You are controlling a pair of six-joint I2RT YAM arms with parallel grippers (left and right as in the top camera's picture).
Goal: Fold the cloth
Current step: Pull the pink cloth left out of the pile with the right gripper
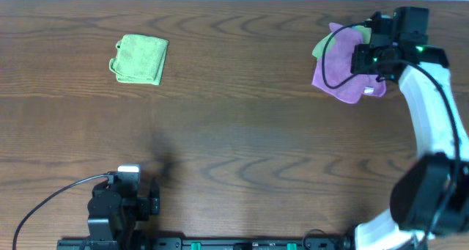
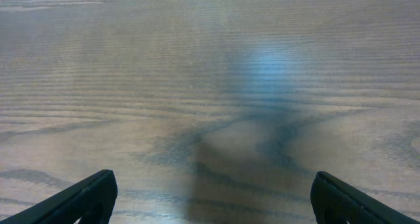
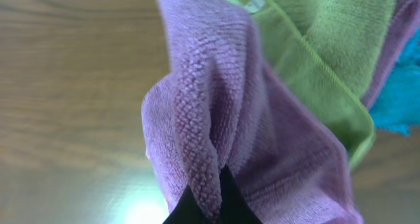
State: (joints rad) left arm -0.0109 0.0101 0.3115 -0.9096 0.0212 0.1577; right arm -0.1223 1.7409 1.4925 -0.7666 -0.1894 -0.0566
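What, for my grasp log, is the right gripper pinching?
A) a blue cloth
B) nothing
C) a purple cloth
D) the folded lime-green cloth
C: the right wrist view shows a fold of the purple cloth gathered into the right gripper, with a green cloth and a blue cloth behind it.

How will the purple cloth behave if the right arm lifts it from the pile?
Probably floppy: the purple cloth bends into soft creases at the jaws. Likely light, since the fabric looks thin. Its fuzzy surface may cling to the green cloth touching it and drag that along.
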